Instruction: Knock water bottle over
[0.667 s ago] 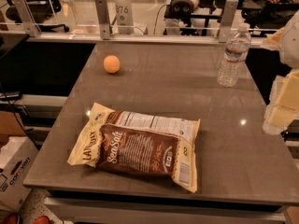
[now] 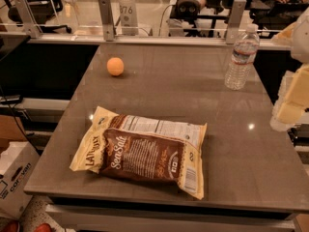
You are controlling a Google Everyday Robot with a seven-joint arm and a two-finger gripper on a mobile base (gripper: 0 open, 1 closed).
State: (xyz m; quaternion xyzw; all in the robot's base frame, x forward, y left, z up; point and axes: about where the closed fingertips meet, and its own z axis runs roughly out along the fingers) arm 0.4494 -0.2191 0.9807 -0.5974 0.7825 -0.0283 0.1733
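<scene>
The water bottle point(image 2: 241, 57) stands upright near the table's far right corner; it is clear and ribbed, with a white cap and a white label band. My gripper point(image 2: 291, 100) shows as cream-coloured parts at the right edge of the view, beside the table's right edge. It is nearer to the camera than the bottle and to the bottle's right, apart from it and not touching.
A large brown and cream chip bag point(image 2: 145, 149) lies flat on the grey table point(image 2: 183, 91) near its front. An orange ball point(image 2: 115, 66) sits at the far left. A glass partition with metal posts point(image 2: 106, 18) runs behind the table. A cardboard box point(image 2: 14, 178) stands on the floor at left.
</scene>
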